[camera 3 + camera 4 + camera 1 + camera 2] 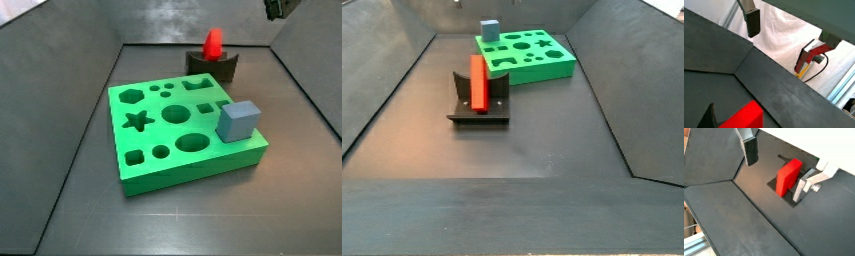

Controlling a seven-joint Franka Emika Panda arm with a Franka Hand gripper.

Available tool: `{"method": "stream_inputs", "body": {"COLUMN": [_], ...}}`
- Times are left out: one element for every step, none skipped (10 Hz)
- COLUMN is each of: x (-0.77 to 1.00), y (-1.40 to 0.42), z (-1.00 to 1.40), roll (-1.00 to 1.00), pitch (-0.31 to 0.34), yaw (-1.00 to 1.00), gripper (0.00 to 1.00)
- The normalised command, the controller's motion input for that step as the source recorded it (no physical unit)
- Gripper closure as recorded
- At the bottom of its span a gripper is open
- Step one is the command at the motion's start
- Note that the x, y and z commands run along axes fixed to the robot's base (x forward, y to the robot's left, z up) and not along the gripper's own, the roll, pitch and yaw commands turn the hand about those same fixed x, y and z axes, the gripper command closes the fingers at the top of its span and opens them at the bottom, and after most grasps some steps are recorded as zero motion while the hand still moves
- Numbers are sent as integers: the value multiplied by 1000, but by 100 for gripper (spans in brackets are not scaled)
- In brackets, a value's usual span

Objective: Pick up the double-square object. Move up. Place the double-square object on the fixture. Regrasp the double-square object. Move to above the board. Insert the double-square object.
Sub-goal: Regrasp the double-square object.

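While hand [781, 163] hovers open, double-square object [787, 176] (red) rests on fixture [478, 109].

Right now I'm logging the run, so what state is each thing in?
double-square object: upright on the fixture, not gripped.
fixture: on the floor, holding the red piece.
board: flat, holes unfilled.
grey-blue cube: resting on the board.
gripper: open, empty, raised.

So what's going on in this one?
A Panda arm is to move a red block toward a green board. Right now the block stands on the fixture, with nothing gripping it. The tool is open and hangs above and apart from the block, its fingers empty in both wrist views. A grey-blue cube sits on the board. The regrasp and insertion are not yet done.
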Motion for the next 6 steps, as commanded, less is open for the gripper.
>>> {"method": "stream_inputs", "body": {"x": [386,381,378,373,368,360], "y": [-54,-52,-52,-51,-50,-49], "z": [-35,-38,-38,-40,-40,-39], "roll": [175,170,167,161,157,151], "pitch": [21,27,31,38,44,52], "yaw": [115,105,102,99,99,101], "gripper": [0,0,0,0,0,0]}}
